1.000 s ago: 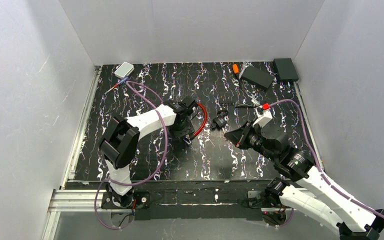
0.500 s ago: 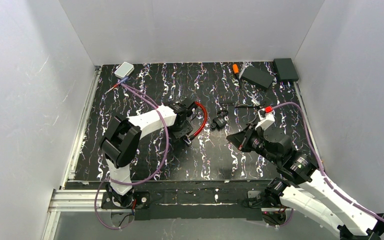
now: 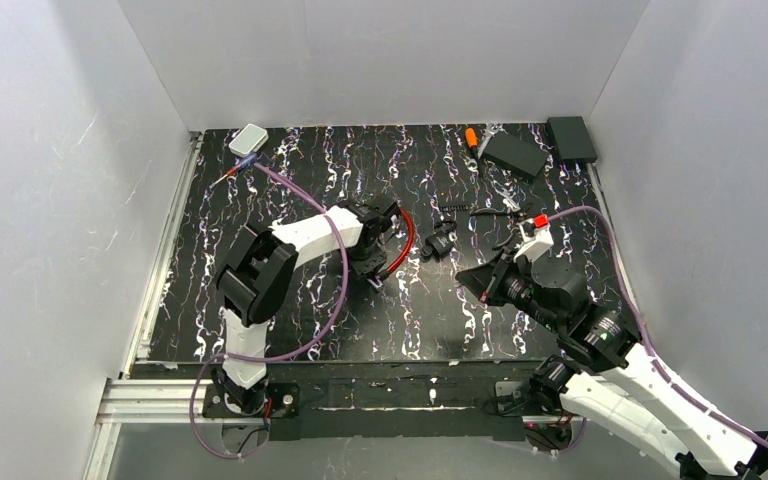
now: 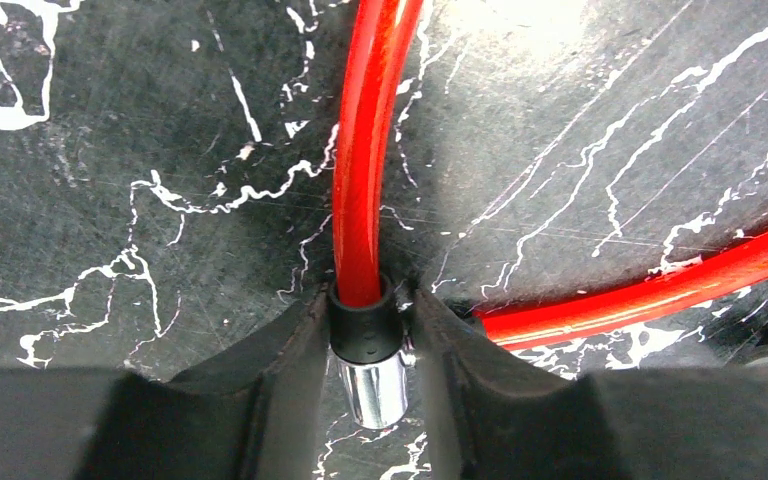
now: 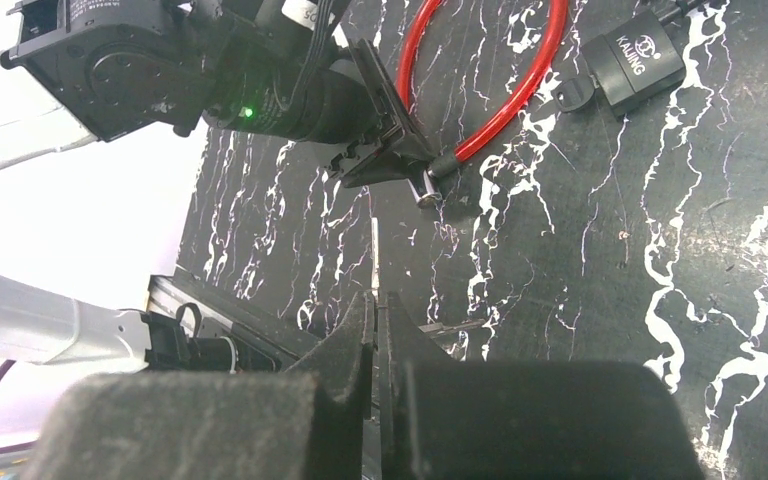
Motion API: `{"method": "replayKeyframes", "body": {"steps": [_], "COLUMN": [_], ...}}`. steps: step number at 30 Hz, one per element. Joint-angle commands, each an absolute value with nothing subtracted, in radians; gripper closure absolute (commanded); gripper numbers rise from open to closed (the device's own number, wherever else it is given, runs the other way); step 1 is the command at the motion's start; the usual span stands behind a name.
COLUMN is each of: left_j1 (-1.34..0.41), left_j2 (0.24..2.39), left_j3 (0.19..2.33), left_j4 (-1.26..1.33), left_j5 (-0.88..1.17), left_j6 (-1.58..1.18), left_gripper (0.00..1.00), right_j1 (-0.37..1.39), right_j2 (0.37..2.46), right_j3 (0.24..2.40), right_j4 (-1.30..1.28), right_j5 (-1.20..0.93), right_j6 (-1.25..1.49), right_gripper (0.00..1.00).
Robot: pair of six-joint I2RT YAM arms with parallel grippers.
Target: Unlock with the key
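The left gripper (image 4: 368,310) clamps the steel-capped cable tip (image 4: 375,390) of a red cable lock (image 4: 360,150) on the marbled table (image 3: 300,180), while the right gripper (image 5: 377,305) hangs nearby, fingers pressed together on the key.

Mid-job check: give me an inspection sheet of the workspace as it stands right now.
Surface: black marbled table.
Job's things: red cable, pin end still in the lock body; key in the right gripper.
Clutter: white box, orange item, black boxes along the far edge.
Grippers: left gripper shut on the red cable's end collar; right gripper shut on the key.
Cables: purple cables loop along both arms.
Surroundings: white walls on three sides.
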State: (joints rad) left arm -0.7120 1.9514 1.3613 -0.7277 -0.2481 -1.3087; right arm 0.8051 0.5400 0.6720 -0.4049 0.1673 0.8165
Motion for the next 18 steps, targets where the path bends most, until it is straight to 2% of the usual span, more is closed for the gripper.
{"method": "replayKeyframes", "body": {"steps": [1,3,4,5,10,18], "left_j1": [-0.724,-0.726,-0.726,-0.726,-0.726,-0.717], "left_j2": [2.005,2.022,2.029,2.034,2.008,1.836], "left_j3": [1.399,1.407,1.413,1.416,1.382,1.224], "left_j4": [-0.742,-0.740,-0.739,-0.737,-0.698,-0.527], "left_j5": [-0.251,-0.240,-0.231,-0.223,-0.216,-0.153], "left_j6": [-1.286,-1.278,-1.271,-1.266,-1.247,-1.281], "left_gripper": [0.68,0.79,0.92,0.98,1.00,1.00], "right_j1": [0.802,0.802,0.802,0.802,0.802,0.803], "right_j2": [0.523,0.522,0.522,0.520,0.530,0.585], "right_j3": [0.685,0.692,0.693,0.694,0.691,0.669], "right_j4": [-0.405,-0.411,-0.412,-0.413,-0.393,-0.305], "right_j5": [0.193,0.196,0.196,0.196,0.161,0.069], "right_j6": [0.800,0.795,0.792,0.790,0.760,0.782], "right_gripper": [0.99,0.99,0.99,0.99,0.99,0.99]}}
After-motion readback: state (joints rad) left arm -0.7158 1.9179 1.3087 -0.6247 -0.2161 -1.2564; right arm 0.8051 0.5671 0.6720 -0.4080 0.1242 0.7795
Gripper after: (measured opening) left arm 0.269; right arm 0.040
